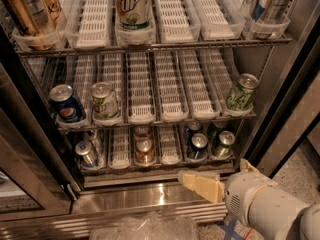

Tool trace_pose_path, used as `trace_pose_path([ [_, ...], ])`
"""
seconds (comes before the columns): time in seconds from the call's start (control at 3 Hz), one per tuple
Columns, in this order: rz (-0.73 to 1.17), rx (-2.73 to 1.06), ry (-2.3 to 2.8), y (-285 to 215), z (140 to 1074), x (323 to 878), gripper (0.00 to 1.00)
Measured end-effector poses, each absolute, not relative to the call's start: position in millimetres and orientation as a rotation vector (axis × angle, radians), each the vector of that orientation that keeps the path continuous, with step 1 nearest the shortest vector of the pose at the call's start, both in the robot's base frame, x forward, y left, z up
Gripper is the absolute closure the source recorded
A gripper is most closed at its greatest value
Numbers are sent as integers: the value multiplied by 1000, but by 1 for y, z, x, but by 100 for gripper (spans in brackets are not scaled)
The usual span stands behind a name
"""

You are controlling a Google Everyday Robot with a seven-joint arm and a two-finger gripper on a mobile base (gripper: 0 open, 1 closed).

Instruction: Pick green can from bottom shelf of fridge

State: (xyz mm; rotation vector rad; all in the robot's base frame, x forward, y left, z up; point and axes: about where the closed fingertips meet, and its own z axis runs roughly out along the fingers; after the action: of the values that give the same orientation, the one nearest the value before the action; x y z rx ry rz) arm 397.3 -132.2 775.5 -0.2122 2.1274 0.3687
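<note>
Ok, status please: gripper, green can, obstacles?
Gripper over shiny steel sill. Small dark green can upright, bottom wire shelf, right end. Dark blue can beside it.

blue Pepsi can [66, 104]: landmark, upright
green-and-white can [104, 100]: just right of the Pepsi can, same level
pale green can [241, 92]: far right of it, same level, upright
7UP can [132, 6]: above, to its right
gold cans [30, 9]: above, slightly left
silver can [86, 154]: just below
copper can [145, 150]: below right, possibly a cola
dark blue can [198, 146]: below, farther right
clear plastic [155, 226]: crumpled, well below, right
</note>
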Motion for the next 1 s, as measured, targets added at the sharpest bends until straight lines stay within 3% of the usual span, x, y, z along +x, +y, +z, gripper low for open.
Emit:
trace_pose_path([
  [1.0, 330, -145, 2133, -145, 745, 431, 0],
])
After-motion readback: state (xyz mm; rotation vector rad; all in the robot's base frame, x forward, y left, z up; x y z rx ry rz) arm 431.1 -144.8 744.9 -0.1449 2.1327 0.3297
